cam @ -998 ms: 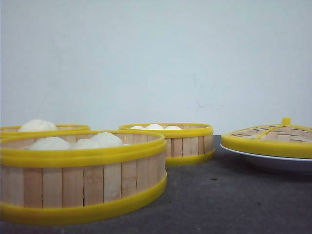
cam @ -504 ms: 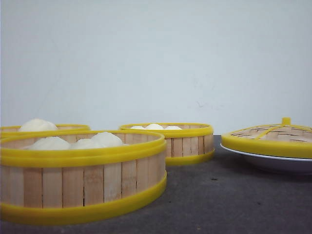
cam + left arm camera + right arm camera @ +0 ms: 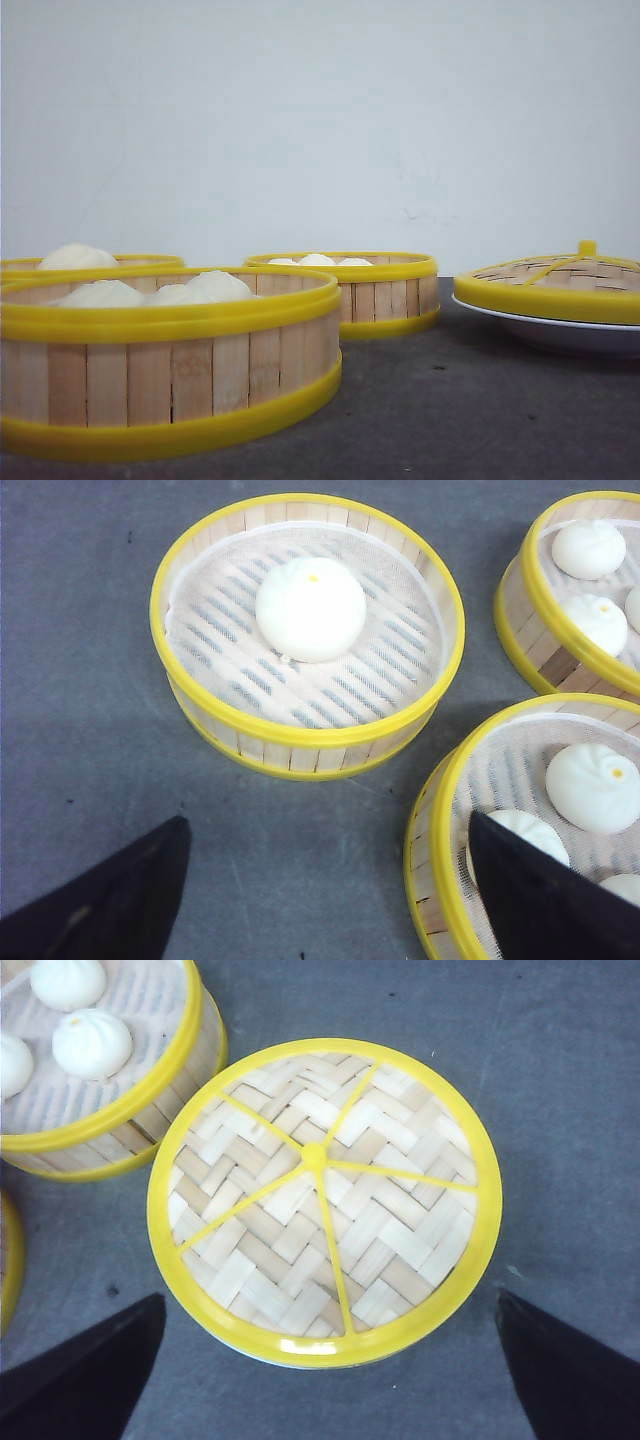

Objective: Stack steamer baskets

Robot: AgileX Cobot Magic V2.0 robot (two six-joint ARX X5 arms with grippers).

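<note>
The dark grey table (image 3: pixel 450 400) is carrying everything, running back to a plain pale wall (image 3: pixel 320 120).

Three steamer baskets are sitting on it, none stacked yet. The nearest basket (image 3: pixel 170 390) is filling the left foreground, with several white buns (image 3: pixel 180 292) showing above its yellow rim. A second basket (image 3: pixel 95 263) is sitting just behind it at far left, mostly hidden from the front, with one bun (image 3: pixel 75 256) poking up; from the left wrist camera this looks to be the basket (image 3: pixel 305 630) with the single bun (image 3: pixel 310 608) in its middle, though I am only fairly sure of the match. The third basket (image 3: pixel 385 290) is standing farther back near the centre, apart from the near one, with small buns (image 3: pixel 318 260) peeking over its edge.

Over on the right, the woven domed lid (image 3: pixel 560 280) with its yellow rim and knob is resting on a white plate (image 3: pixel 560 330), close beside the third basket. From above, the lid (image 3: pixel 325 1200) is showing yellow spokes meeting at its centre, with a bun-filled basket (image 3: pixel 100 1070) just beside it.

The left claw (image 3: pixel 330 880) is hanging released, its dark fingers (image 3: pixel 110 900) spread wide, one above bare table and the other over the rim of the near basket (image 3: pixel 520 820), gripping nothing. The right claw (image 3: pixel 330 1370) is likewise spread, its fingers (image 3: pixel 570 1370) flanking the near edge of the lid without touching it.
</note>
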